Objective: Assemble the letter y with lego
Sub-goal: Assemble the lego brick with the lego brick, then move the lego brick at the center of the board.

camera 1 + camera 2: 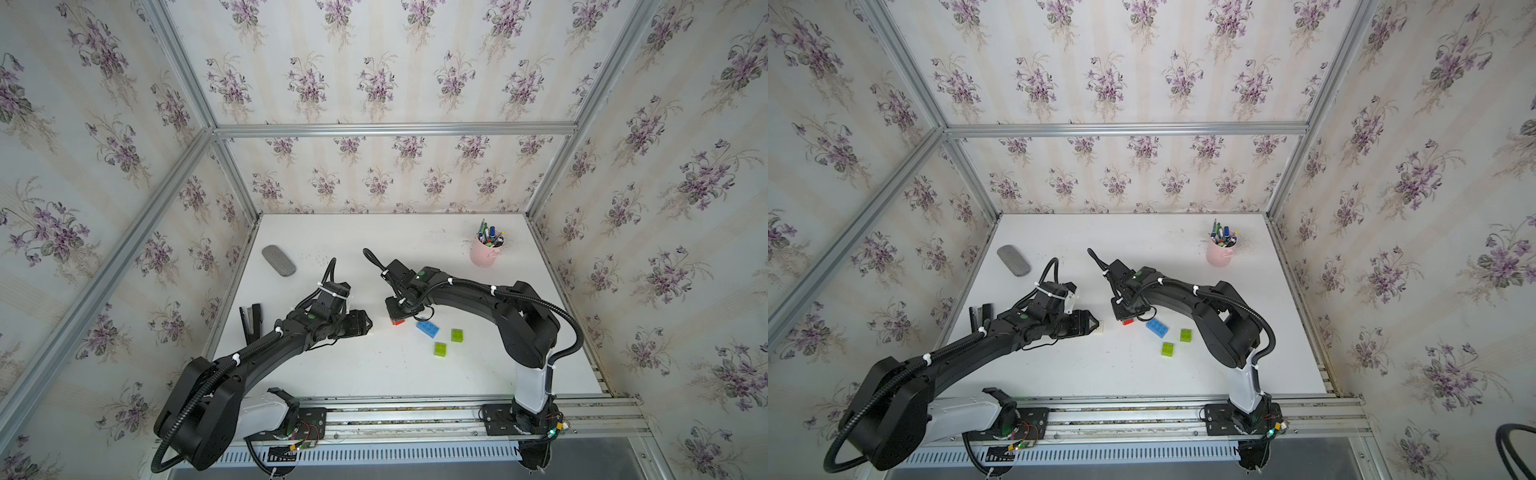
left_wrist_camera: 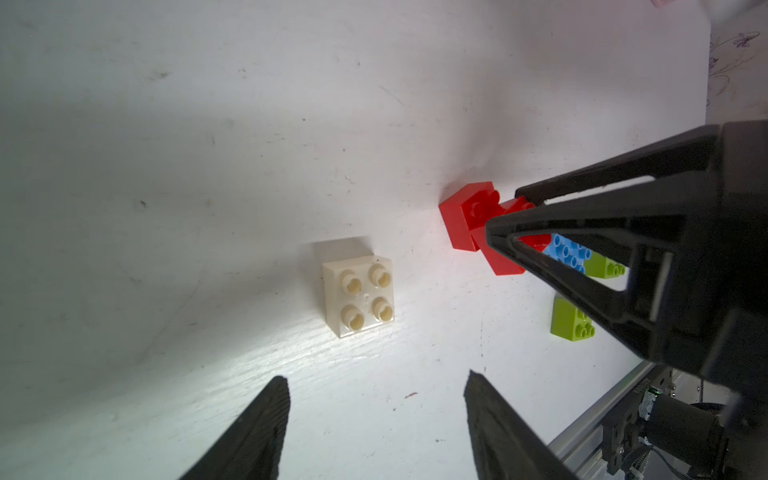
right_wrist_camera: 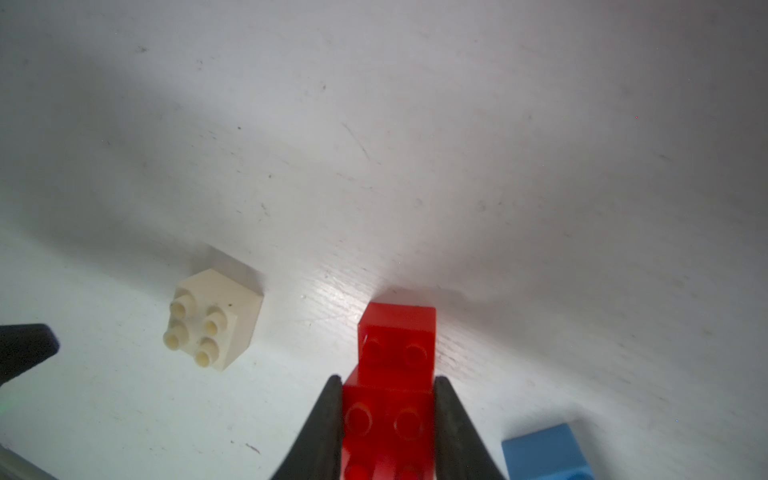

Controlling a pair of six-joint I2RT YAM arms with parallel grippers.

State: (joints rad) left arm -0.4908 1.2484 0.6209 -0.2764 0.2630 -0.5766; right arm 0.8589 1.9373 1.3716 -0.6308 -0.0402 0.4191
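My right gripper (image 3: 387,379) is shut on a red lego brick (image 3: 388,424), low over the table. That brick overlaps the near half of a second red brick (image 3: 397,345) on the table; only a red edge (image 1: 398,321) shows in both top views. My left gripper (image 2: 377,377) is open and empty, pointing at a cream-white brick (image 2: 359,295) a short way ahead. A blue brick (image 1: 427,328) and two lime-green bricks (image 1: 457,335) (image 1: 440,349) lie loose to the right of the red ones. No letter y shows.
A pink pen cup (image 1: 485,251) stands at the back right. A grey oval object (image 1: 279,260) lies at the back left, and a black stapler-like tool (image 1: 250,322) by the left wall. Both arm bases sit on the metal rail (image 1: 415,411) along the front edge.
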